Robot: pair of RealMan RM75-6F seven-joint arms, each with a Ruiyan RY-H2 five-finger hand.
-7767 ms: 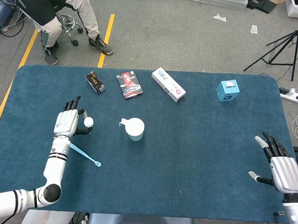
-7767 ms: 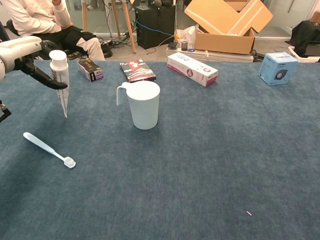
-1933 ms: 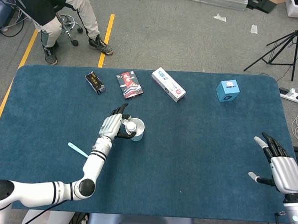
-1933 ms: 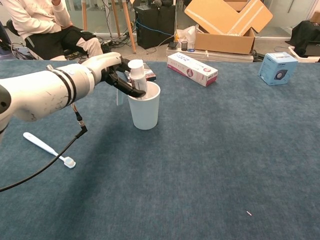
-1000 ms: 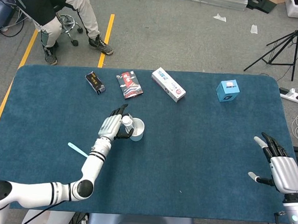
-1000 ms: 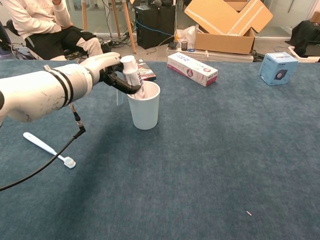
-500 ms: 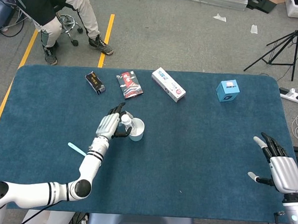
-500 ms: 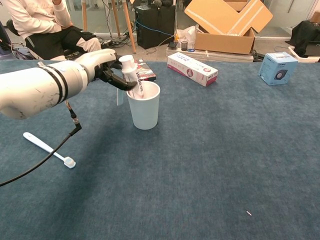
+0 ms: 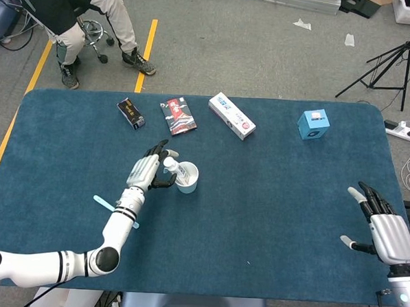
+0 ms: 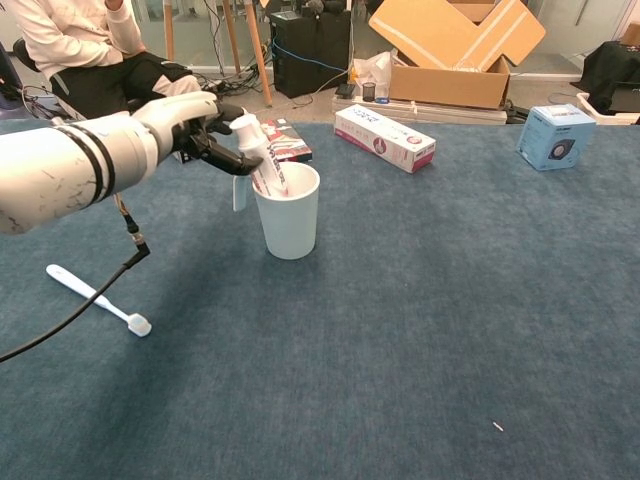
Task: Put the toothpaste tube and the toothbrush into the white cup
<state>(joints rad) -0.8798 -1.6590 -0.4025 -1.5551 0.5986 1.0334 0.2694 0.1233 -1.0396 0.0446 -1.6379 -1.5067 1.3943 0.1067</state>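
The white cup [image 9: 188,179] [image 10: 288,220] stands on the blue table, left of centre. The toothpaste tube [image 9: 171,166] [image 10: 262,158] has its lower end inside the cup and leans left over the rim, white cap up. My left hand [image 9: 145,172] [image 10: 190,125] sits just left of the cup and pinches the tube under its cap. The light blue toothbrush [image 9: 102,202] [image 10: 95,296] lies flat on the table to the left, partly under my left forearm in the head view. My right hand [image 9: 384,229] rests open at the table's right edge, holding nothing.
Along the far edge lie a small black box [image 9: 131,113], a red-and-black packet [image 9: 179,116], a long white carton [image 9: 232,116] [image 10: 384,137] and a blue box [image 9: 313,124] [image 10: 556,136]. A person sits beyond the far left corner.
My left hand carried the tube from the left to the cup and lowered it in. Over the last second it drew back left, tilting the tube's cap leftward.
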